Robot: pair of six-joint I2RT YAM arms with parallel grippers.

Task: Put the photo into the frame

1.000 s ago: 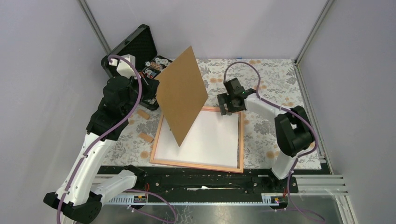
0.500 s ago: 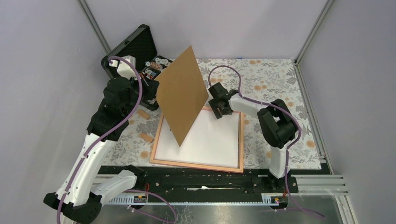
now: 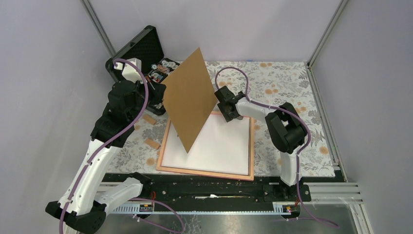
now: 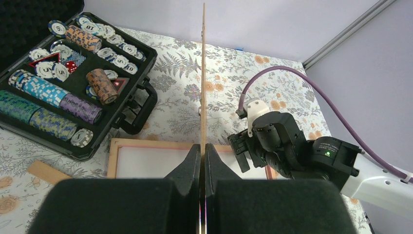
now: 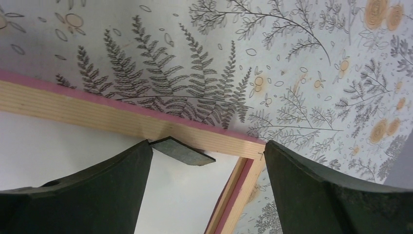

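The frame [image 3: 204,174], with a pinkish-orange wooden border, lies flat near the table's front. A white sheet [image 3: 216,144] fills it, the photo's plain back; its picture side is hidden. My left gripper [image 4: 202,151] is shut on the brown backing board [image 3: 190,100] and holds it upright on edge over the frame's left part. My right gripper [image 5: 207,146] is open, low over the frame's far right corner [image 5: 146,122]. A small dark tab [image 5: 182,151] on the frame lies between its fingers. The right gripper also shows in the top view [image 3: 227,116].
An open black case [image 3: 146,53] of poker chips [image 4: 63,83] stands at the back left. Two small wooden blocks [image 3: 152,143] [image 3: 149,119] lie left of the frame. A floral cloth [image 3: 287,83] covers the table, with enclosure walls and posts around it.
My right gripper has moved left along the frame's far edge towards the board and come down low. The left arm and the board have not moved.
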